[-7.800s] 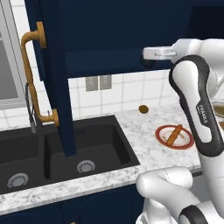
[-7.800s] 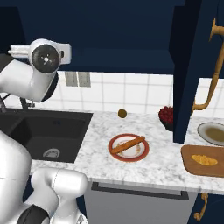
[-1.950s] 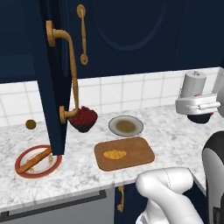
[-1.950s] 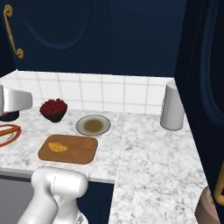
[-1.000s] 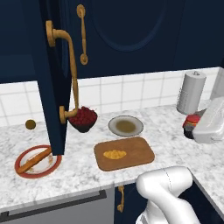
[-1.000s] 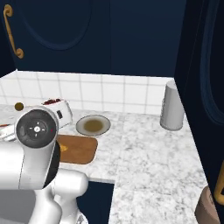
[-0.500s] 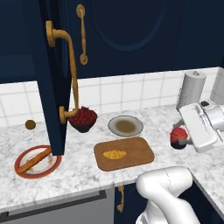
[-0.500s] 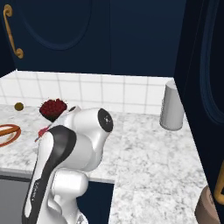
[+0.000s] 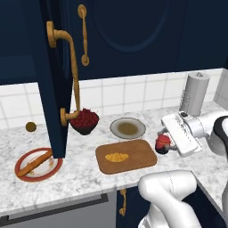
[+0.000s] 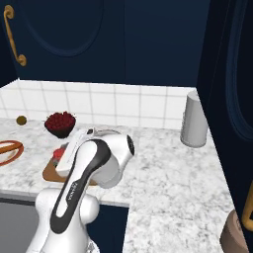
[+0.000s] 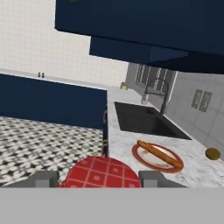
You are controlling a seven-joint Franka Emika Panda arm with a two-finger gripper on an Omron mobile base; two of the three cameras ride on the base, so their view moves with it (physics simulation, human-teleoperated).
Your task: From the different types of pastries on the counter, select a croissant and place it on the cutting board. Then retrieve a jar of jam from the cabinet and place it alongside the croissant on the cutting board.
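The jar of jam, small and red with a dark base, is held in my gripper, which is shut on it. The jar hangs at the right edge of the cutting board, low over the counter. The golden croissant lies on the left half of the board. In the hand view the jar's red checkered lid sits between my two fingertips. My arm hides most of the board in the right base view. The cabinet door stands open on the left.
A red-rimmed plate with the brown stick pastry lies at the left. A dark bowl of berries and a grey plate stand behind the board. A paper towel roll stands at the back right. The sink lies beyond.
My gripper has swung left and down with the jar, from the right of the counter to the board's right edge. The croissant and board have not moved.
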